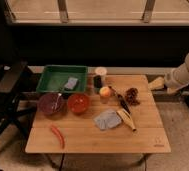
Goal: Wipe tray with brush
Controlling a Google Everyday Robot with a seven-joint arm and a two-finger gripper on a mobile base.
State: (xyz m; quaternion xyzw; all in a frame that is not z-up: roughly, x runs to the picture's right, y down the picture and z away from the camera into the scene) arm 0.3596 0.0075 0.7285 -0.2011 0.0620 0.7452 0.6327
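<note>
The green tray [45, 83] sits at the table's back left with a grey sponge [71, 82] lying in it. The slim dark brush [120, 99] lies on the wooden table right of centre, between a round orange fruit [105, 91] and a yellow banana [126, 119]. My gripper [157, 83] hangs just off the table's right back corner, on the pale arm [188, 70] that comes in from the right. It is apart from the brush and far from the tray, and it holds nothing that I can see.
A purple bowl [51, 103] and a red bowl [78, 103] stand in front of the tray. A red chili [57, 136], a grey cloth [107, 119], a cup [101, 74], a dark can [97, 81] and a dark red object [132, 95] are on the table. A black chair [8, 85] stands left.
</note>
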